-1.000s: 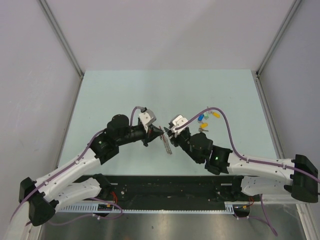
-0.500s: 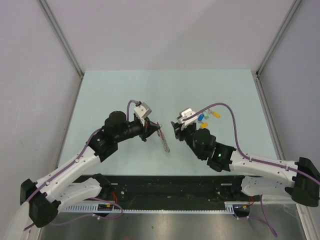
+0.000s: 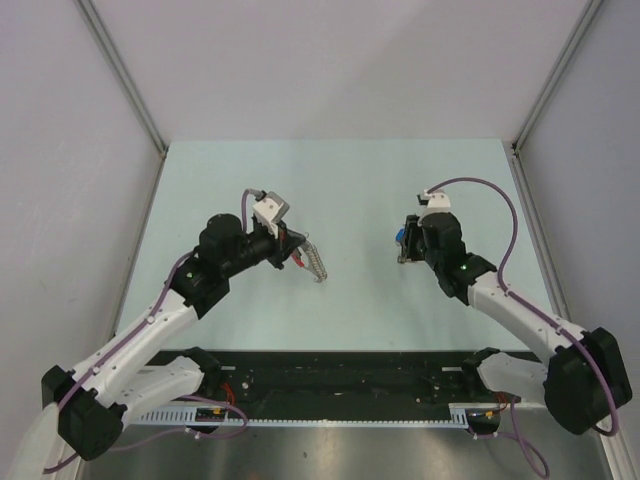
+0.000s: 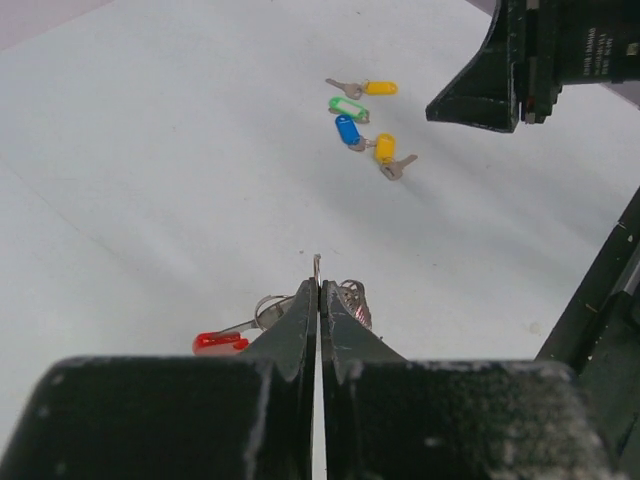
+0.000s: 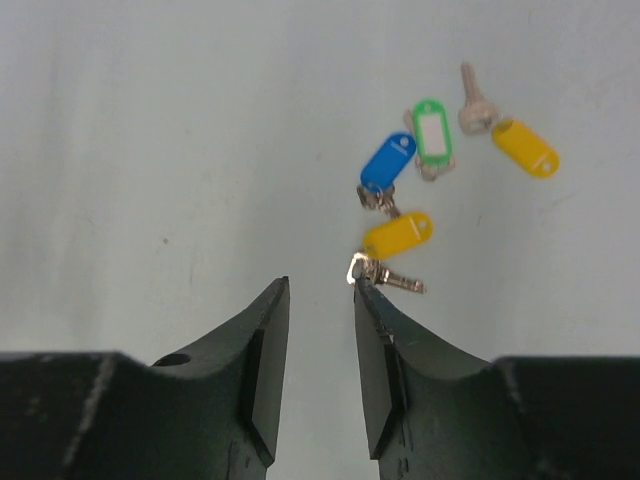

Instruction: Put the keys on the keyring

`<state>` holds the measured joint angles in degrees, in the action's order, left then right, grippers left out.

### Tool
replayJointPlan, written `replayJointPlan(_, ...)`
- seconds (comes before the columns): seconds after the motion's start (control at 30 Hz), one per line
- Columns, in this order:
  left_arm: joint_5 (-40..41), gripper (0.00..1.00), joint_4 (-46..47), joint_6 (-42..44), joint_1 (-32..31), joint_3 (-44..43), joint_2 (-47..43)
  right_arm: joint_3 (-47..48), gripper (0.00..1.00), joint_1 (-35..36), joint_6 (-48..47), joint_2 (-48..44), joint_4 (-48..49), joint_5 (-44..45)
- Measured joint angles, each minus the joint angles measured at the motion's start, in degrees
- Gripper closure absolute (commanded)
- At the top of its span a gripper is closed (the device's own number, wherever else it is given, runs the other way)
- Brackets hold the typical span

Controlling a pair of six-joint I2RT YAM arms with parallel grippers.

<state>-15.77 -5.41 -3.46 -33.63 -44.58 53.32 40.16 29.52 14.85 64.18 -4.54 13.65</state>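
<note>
The keys (image 5: 388,162) lay loose in a small cluster on the table (image 5: 150,120), in its right half and about midway between the near and far edges. I could count one blue head, one green and two yellow. None of them hung on the keyring (image 4: 352,297), but a red-headed key already did, so I judged the task to be past its first fetch.

The keyring was off to the left of the table's middle. My left fingers (image 4: 308,305) were pressed shut on its thin wire loop. The chain (image 3: 314,260) and the red key (image 4: 220,342) hung below them, well above the table.

My right fingers (image 5: 368,305) stood partly open with nothing between them, poised over the near side of the cluster. The nearest yellow key (image 5: 398,236) lay just beyond their tips.

The next move, as I saw it, called for going lower and straddling that key's metal end. It lay flat on the table, so the close had to be careful. After that would come the carry across to the ring.

I could not tell whether one fingertip already touched the small metal loop at that key. From above, my right wrist covered nearly all of the cluster, and only a bit of blue showed. My left fingers hid most of the wire loop, so I could not see where it opened. I saw no black-headed key.
</note>
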Motion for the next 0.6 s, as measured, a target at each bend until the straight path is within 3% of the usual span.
replayJointPlan(0.27,0.72,1.0,-1.42,1.07,0.9,-0.13,-0.48,-0.52,0.72,-10.43,5.95,13.2,-0.76,-13.9)
replayJointPlan(0.6,1.14,1.0,-1.81,1.99,1.07,-0.46,-0.59,-0.61,0.77,-14.71,7.96,21.07,4.04,-21.27)
